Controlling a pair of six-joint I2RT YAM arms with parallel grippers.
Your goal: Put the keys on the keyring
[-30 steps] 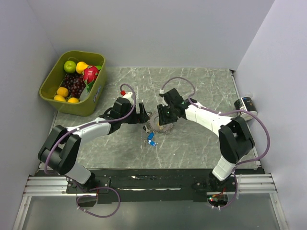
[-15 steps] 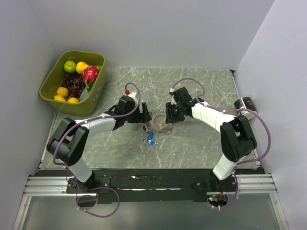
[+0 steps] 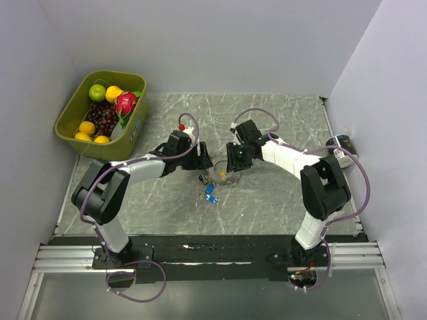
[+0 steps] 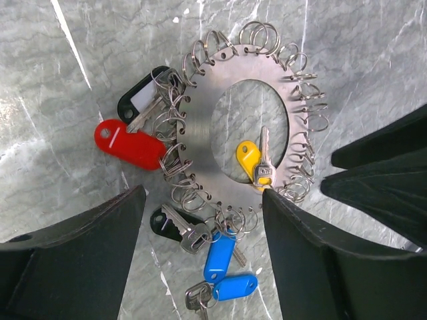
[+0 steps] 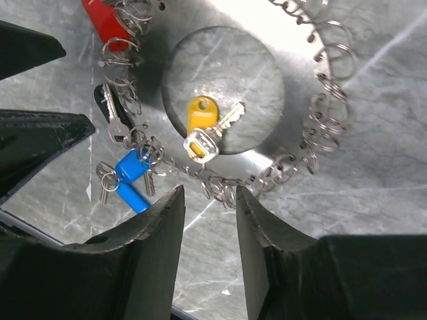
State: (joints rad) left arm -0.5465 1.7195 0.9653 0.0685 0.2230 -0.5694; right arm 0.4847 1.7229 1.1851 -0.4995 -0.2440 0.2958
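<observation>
The keyring (image 4: 207,127) is a flat silvery ring edged with many small wire loops, lying on the marble table (image 3: 280,200). It also shows in the right wrist view (image 5: 293,73) and the top view (image 3: 217,171). A yellow key (image 4: 252,160) lies in its hole. Red (image 4: 128,143) and black (image 4: 143,100) tags lie at its left rim. A black key (image 4: 175,225) and blue keys (image 4: 220,257) lie at its near rim. My left gripper (image 4: 203,197) is open and empty, straddling the near rim. My right gripper (image 5: 210,193) is open and empty over the rim loops.
A green bin (image 3: 67,119) of fruit stands at the back left. A small black cylinder (image 3: 341,143) sits at the right edge. The right gripper's dark fingers (image 4: 380,167) show just right of the ring in the left wrist view. Grey walls enclose the table.
My left gripper has moved right, up to the ring. My right gripper has moved only slightly and is still at the ring's far side. The ring and keys have stayed put.
</observation>
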